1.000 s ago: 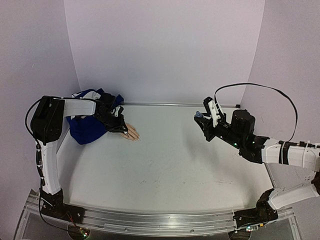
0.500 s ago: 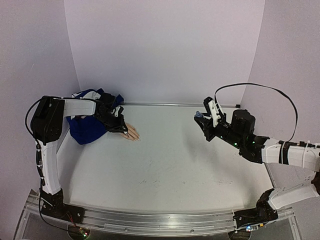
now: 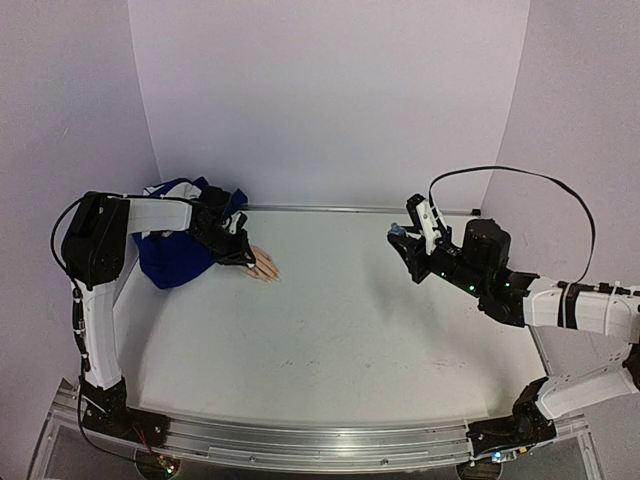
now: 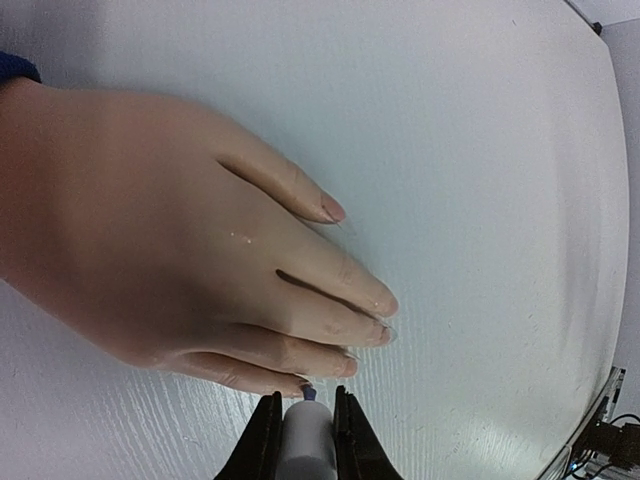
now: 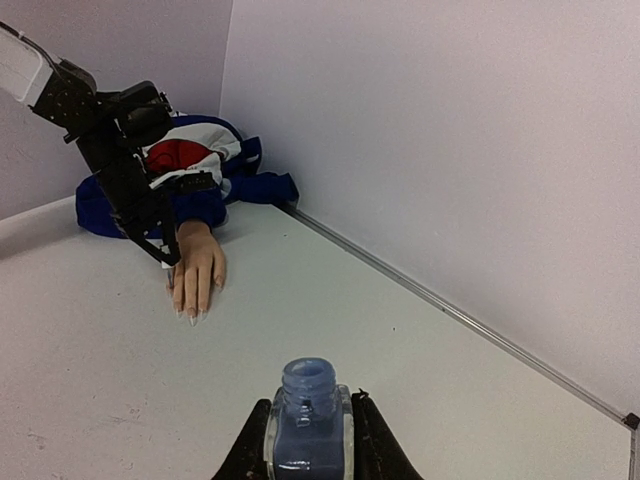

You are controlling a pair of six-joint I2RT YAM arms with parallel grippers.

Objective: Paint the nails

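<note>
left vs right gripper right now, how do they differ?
The left gripper pinches a white brush cap, tip at the mannequin hand; the right gripper clamps an uncapped blue bottle. The left is at the hand; the right is well away from it. Both are shut.

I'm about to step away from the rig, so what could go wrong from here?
1. The brush in the left gripper has its tip right at the lowest fingertip of the mannequin hand. A small slip would likely smear polish onto the skin or the table.
2. The right gripper holds the blue bottle uncapped, so tilting it could spill polish.
</note>
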